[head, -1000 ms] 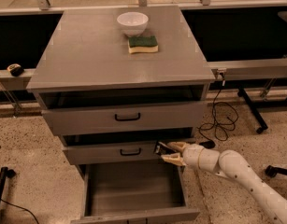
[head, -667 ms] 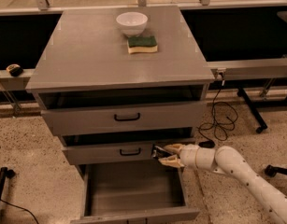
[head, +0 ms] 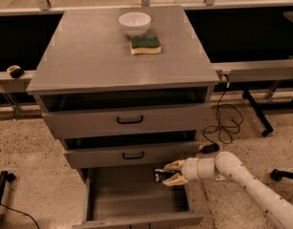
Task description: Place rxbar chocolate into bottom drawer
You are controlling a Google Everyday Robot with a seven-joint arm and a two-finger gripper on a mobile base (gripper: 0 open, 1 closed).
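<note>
My gripper (head: pixel 166 172) reaches in from the lower right on a white arm. It is shut on the rxbar chocolate (head: pixel 159 175), a small dark bar showing between the pale fingers. It holds the bar just over the right side of the open bottom drawer (head: pixel 131 194), below the front of the middle drawer (head: pixel 129 154). The bottom drawer's grey floor is bare.
A white bowl (head: pixel 134 23) and a green-and-yellow sponge (head: pixel 145 45) sit on the cabinet top (head: pixel 88 56). The top drawer (head: pixel 129 119) and the middle drawer are slightly open. A black cable (head: pixel 224 123) lies on the floor at the right. A rail stands behind.
The gripper with the bar has moved down and slightly left, from beside the middle drawer's front to over the bottom drawer's right side.
</note>
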